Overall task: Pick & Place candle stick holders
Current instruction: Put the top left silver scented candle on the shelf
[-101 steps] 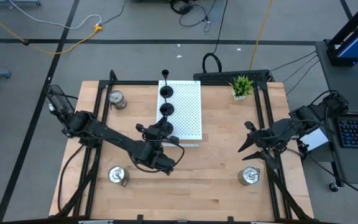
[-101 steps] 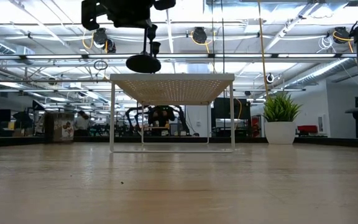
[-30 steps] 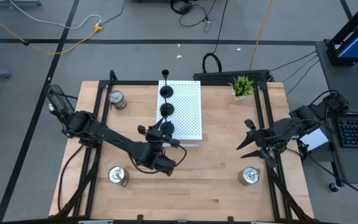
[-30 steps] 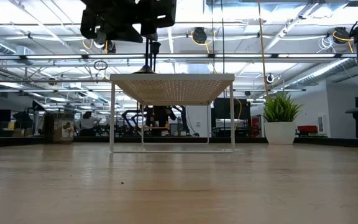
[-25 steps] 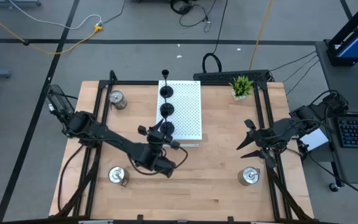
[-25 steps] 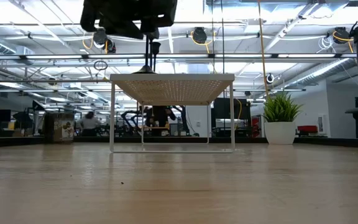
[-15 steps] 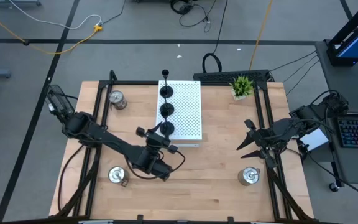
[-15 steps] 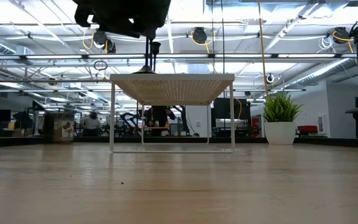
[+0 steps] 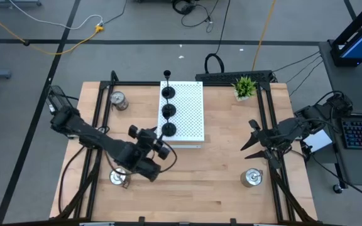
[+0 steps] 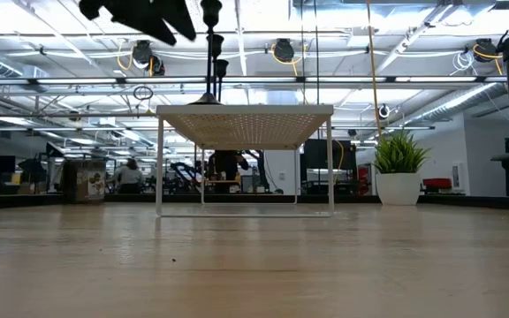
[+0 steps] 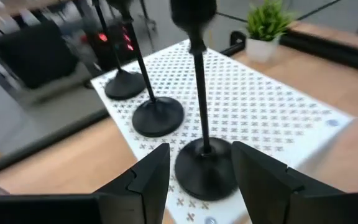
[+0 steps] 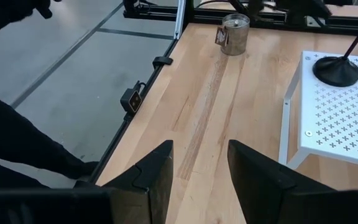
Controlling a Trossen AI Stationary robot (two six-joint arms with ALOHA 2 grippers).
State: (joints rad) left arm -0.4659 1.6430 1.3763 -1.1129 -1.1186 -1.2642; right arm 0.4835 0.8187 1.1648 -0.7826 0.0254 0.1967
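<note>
my left gripper (image 11: 194, 180) stands open and empty, fingers pointing toward but short of the nearest black holder (image 11: 204, 167) on the white board (image 9: 190, 113) at upper centre. it looks rigid, top-heavy, tippy; i judge the thin stem the best hold.

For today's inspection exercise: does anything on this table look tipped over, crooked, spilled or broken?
Nothing stands out. The three black holders stand upright in a row on the white perforated board, and the three silver holders sit upright on the wooden table, apart from each other. The potted plant is upright too.
</note>
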